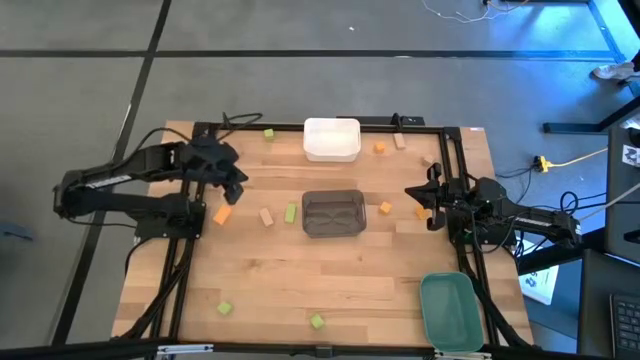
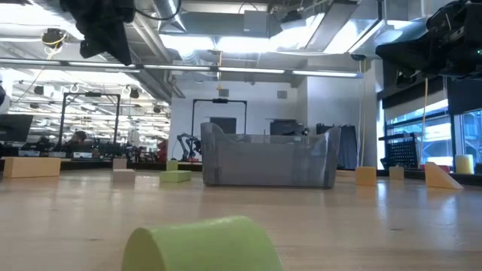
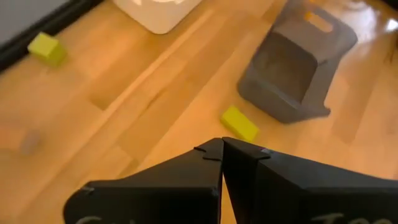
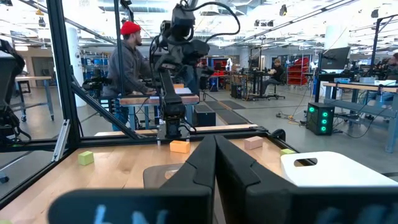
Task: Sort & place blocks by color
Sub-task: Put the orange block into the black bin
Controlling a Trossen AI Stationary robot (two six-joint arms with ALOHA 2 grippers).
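The left pincer (image 1: 236,187) hangs clenched and empty above the counter (image 1: 330,280); the right pincer (image 1: 425,198) is likewise clenched. The blocks (image 1: 291,212) lie scattered around the grey bin (image 1: 333,213) (light, rigid, likely easy to pinch across flat faces).

Open wood across the near half of the table (image 1: 330,275); clutter gathers around the middle and far edge.

The grey bin (image 1: 333,213) stands mid-table, with a green block (image 1: 290,212) and a tan block (image 1: 266,217) just beside it on the left arm's side and an orange block (image 1: 385,208) on the right arm's side. The white bin (image 1: 331,139) sits at the far edge, the green bin (image 1: 449,309) at the near right corner. Between grey and white bins runs a bare lane. Two green blocks (image 1: 316,321) lie near the front edge, well apart. Black frame rails (image 1: 185,270) line both sides.
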